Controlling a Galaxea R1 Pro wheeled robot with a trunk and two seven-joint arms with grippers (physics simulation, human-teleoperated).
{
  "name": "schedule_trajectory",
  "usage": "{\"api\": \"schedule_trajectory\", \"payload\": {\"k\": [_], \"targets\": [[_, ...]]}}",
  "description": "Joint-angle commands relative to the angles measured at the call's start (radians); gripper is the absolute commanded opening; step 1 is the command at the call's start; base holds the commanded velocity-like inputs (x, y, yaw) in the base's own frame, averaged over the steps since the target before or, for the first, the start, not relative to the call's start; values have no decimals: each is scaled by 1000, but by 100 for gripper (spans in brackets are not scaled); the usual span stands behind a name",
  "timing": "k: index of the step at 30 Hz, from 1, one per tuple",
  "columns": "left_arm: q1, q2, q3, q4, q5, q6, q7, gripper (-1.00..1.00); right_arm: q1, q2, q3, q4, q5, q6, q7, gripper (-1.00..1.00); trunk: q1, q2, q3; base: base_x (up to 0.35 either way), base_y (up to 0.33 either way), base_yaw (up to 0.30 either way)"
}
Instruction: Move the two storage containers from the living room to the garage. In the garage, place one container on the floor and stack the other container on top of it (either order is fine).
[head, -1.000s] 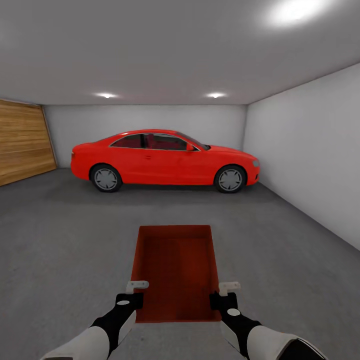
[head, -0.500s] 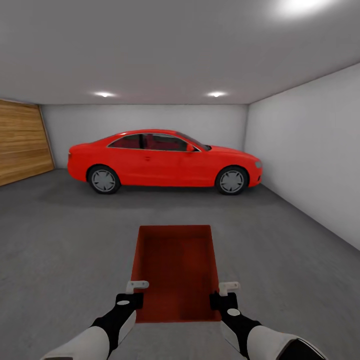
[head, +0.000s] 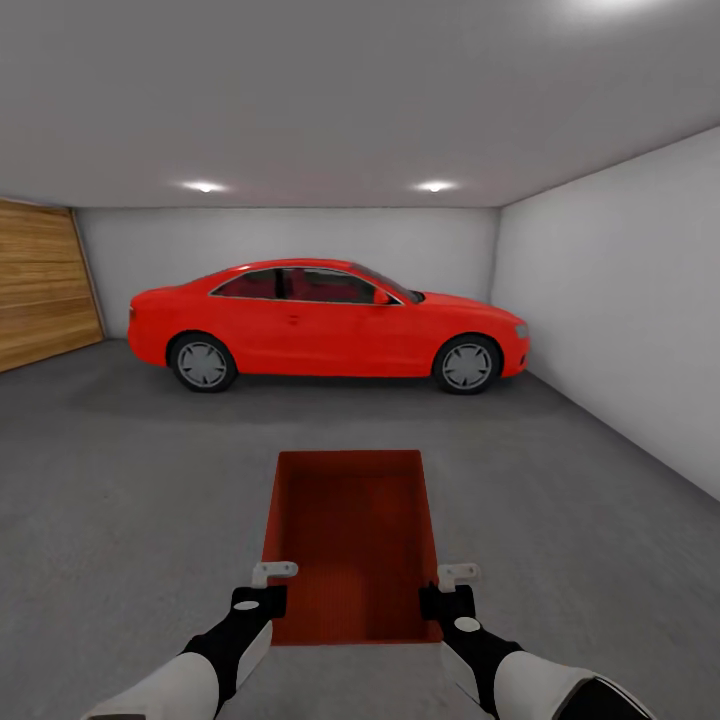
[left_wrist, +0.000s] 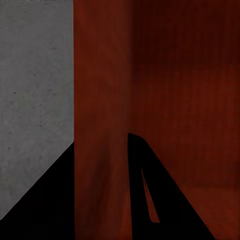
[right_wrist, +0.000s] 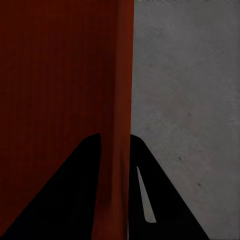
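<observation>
Carried into the garage: one orange-red storage container (head: 350, 545), held open side up above the concrete floor (head: 120, 480), facing a parked red car (head: 325, 320). Left gripper (head: 262, 590) pinching the container's left wall near its near corner, one finger inside and one outside; right gripper (head: 450, 592) pinching the right wall likewise. Thin, smooth walls and narrow pinches near one end: likely to slip or tip forward under a jolt. Uneven lowering or release could set it down skewed.
</observation>
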Motion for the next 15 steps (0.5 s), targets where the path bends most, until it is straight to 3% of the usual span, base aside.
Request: {"api": "schedule_trajectory", "payload": {"k": [1,15], "targets": [[-1,-6,63,-52,-27,3,5,-100,-1,0,-7,4,-30,-8,-7,-100,1,-1,-1,319,0,0],[-1,-6,63,-52,-27,3,5,-100,-1,0,-7,4,-30,-8,-7,-100,1,-1,-1,319,0,0]]}}
